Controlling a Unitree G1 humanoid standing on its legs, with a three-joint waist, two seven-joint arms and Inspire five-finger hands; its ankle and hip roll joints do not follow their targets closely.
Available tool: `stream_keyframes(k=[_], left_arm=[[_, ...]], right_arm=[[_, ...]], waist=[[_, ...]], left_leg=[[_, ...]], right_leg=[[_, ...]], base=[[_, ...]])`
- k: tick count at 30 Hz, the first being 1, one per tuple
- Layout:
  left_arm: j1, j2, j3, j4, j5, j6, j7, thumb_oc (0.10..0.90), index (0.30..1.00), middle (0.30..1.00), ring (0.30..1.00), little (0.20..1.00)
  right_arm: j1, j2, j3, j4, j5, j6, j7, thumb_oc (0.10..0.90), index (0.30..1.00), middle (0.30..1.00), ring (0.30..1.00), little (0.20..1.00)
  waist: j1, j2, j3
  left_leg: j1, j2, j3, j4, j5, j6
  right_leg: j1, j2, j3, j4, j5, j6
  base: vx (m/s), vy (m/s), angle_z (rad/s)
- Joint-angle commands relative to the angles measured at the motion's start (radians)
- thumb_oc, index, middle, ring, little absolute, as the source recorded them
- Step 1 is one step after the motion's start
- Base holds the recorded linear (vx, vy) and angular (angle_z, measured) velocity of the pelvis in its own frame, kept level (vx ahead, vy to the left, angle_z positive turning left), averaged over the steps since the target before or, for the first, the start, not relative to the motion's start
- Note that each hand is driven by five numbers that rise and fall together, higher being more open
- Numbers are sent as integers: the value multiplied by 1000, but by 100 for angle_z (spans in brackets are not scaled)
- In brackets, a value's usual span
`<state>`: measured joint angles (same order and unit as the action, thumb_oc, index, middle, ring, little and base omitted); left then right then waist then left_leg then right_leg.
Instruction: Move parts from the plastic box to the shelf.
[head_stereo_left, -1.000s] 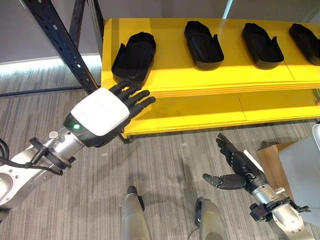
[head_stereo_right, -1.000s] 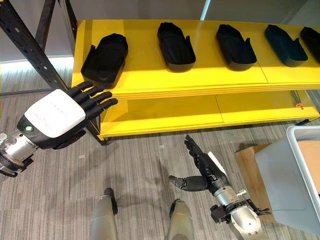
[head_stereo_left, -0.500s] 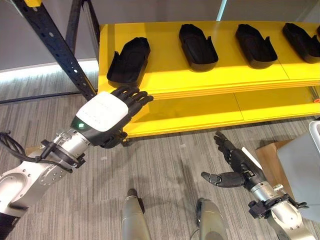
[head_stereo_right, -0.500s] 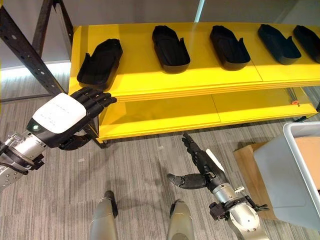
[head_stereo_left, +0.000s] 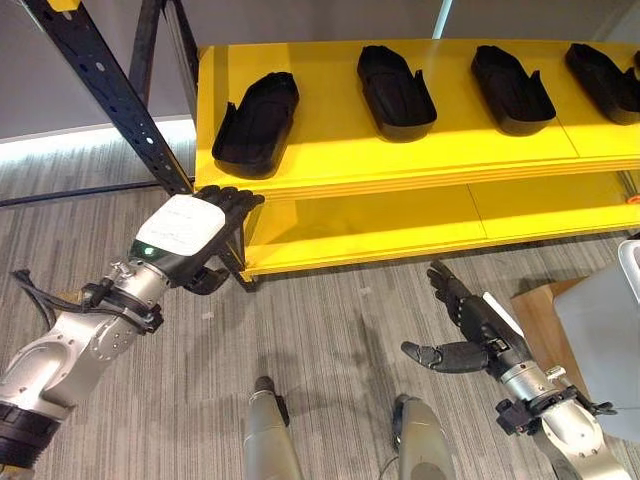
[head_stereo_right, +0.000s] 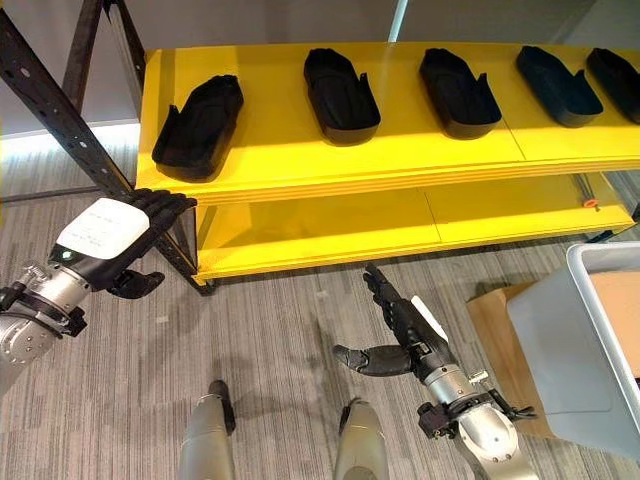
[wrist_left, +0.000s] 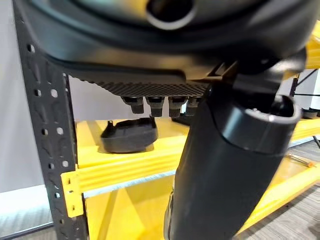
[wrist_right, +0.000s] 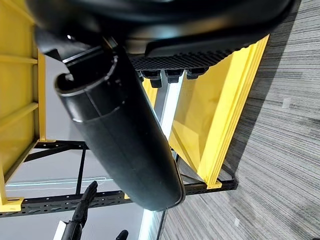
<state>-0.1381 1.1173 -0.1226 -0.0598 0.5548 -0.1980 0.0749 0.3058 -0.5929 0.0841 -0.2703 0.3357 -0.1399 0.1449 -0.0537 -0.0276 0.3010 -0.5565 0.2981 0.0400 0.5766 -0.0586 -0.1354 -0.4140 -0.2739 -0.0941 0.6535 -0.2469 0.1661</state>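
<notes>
Yellow shelf (head_stereo_left: 400, 150) carries black parts (head_stereo_left: 256, 124) just beyond the raised left hand (head_stereo_left: 190, 235), fingers straight, empty. Right hand (head_stereo_left: 470, 335) hangs low, open, beside the grey plastic box (head_stereo_right: 560, 350).

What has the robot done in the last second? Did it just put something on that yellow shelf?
The left hand, open and empty, has moved down by the shelf's edge, close to the leftmost black part lying there. Nothing was taken or let go in this second. The right hand stays low and open over the floor, the parts stay in their row, and the grey plastic box remains at the right.
</notes>
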Motion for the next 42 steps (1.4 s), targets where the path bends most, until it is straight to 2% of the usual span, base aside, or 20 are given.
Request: stream_keyframes(k=[1,30,42], left_arm=[[-113,-18,44,-7,-23,4,70,900,1000,1000,1000,1000],[-366,-75,-126,184,43,43,97,900,1000,1000,1000,1000],[-418,-74,-147,249,41,58,111,900,1000,1000,1000,1000]], right_arm=[[-53,-1,-67,-105,25,-76,0,900,1000,1000,1000,1000],[-40,-15,-43,-107,26,-73,9,900,1000,1000,1000,1000],[-33,-21,-40,-104,24,-77,10,900,1000,1000,1000,1000]], waist=[[-21,11,-28],[-44,10,-30],[-50,9,-31]], left_leg=[[20,34,-31,-65,34,2],[20,36,-23,-56,30,0],[13,35,-23,-55,31,1]], right_leg=[[77,4,-11,-22,-20,-37],[58,4,3,-7,-22,-38],[49,5,6,-4,-19,-38]], base=[[12,18,-4],[1,1,0],[0,0,-1]])
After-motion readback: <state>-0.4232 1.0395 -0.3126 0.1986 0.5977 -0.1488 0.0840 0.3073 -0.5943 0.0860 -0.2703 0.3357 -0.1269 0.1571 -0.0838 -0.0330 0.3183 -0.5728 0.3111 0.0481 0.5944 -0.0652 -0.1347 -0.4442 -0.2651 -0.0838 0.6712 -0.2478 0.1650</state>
